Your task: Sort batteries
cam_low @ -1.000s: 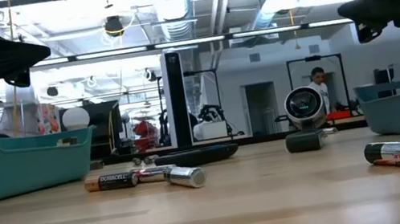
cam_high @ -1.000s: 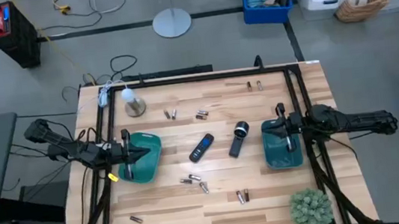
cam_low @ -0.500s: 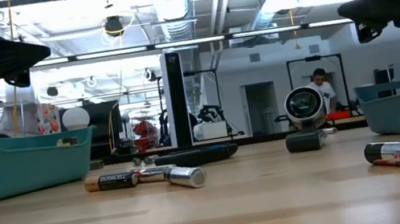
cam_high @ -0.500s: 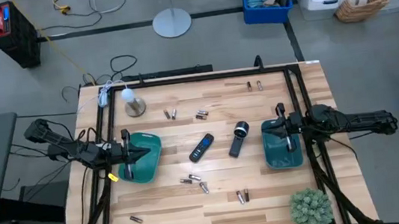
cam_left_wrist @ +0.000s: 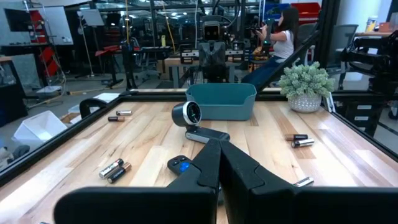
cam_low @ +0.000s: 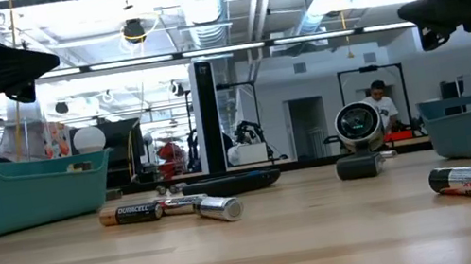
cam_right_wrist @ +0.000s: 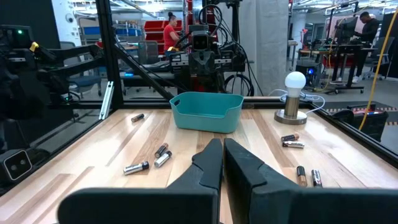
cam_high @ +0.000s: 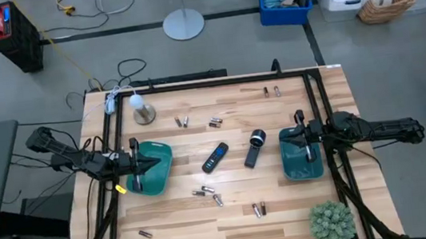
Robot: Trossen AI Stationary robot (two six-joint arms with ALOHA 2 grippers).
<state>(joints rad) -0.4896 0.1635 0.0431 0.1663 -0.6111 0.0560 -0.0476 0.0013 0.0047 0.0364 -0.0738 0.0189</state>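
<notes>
Apparently both teal trays (cam_high: 157, 168) (cam_high: 299, 158) hold nothing—batteries (cam_high: 208, 192) lie outside.

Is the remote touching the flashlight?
Apart. The high view shows bare wood between the remote and the flashlight.

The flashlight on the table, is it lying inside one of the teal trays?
No, the flashlight lies on the bare wooden table between the two teal trays, beside the remote control.
</notes>
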